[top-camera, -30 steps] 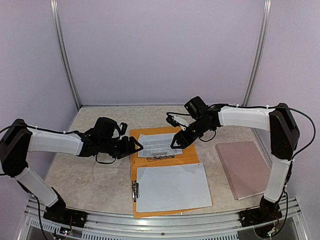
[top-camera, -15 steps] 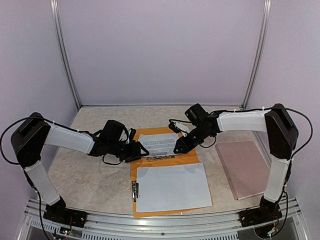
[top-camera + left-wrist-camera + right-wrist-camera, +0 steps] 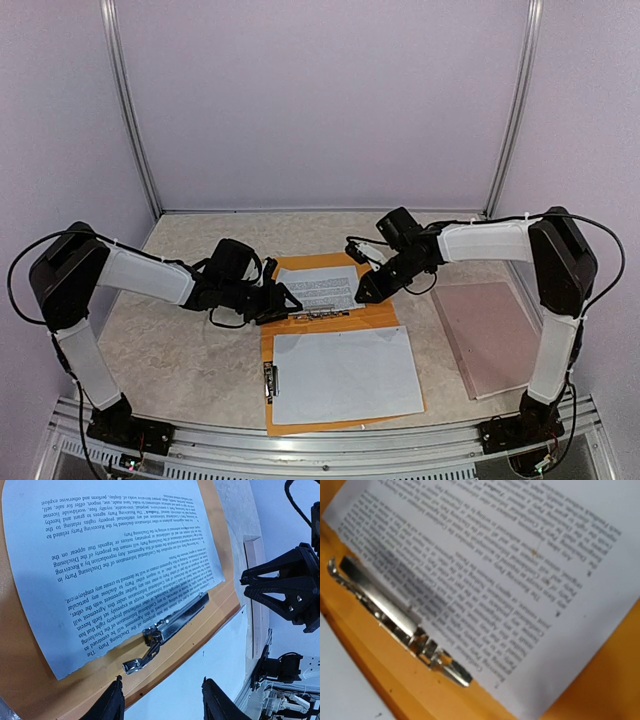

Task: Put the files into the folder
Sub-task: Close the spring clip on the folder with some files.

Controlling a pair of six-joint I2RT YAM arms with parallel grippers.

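Observation:
The orange folder (image 3: 378,312) lies open in the middle of the table. A printed sheet of the files (image 3: 322,285) rests on its far half, and a white sheet (image 3: 345,375) covers the near half. A metal clip (image 3: 318,314) runs across the fold. My left gripper (image 3: 290,303) hovers at the clip's left end. In the left wrist view its fingers (image 3: 107,705) stand apart, with nothing between them, just short of the clip lever (image 3: 145,655). My right gripper (image 3: 364,293) hangs by the sheet's right corner, fingertips (image 3: 243,581) drawn together on nothing. Its own fingers do not show in the right wrist view, only the sheet (image 3: 510,570) and clip (image 3: 395,622).
A pinkish-brown board (image 3: 490,335) lies flat at the right, close to the folder. A second small metal clip (image 3: 269,380) sits at the left edge of the near half. Walls and metal rails (image 3: 135,130) close the back and sides.
My left arm has reached rightwards, bringing its gripper up to the clip's left end. The right gripper has shifted slightly right and nearer. Both pairs of jaws have narrowed.

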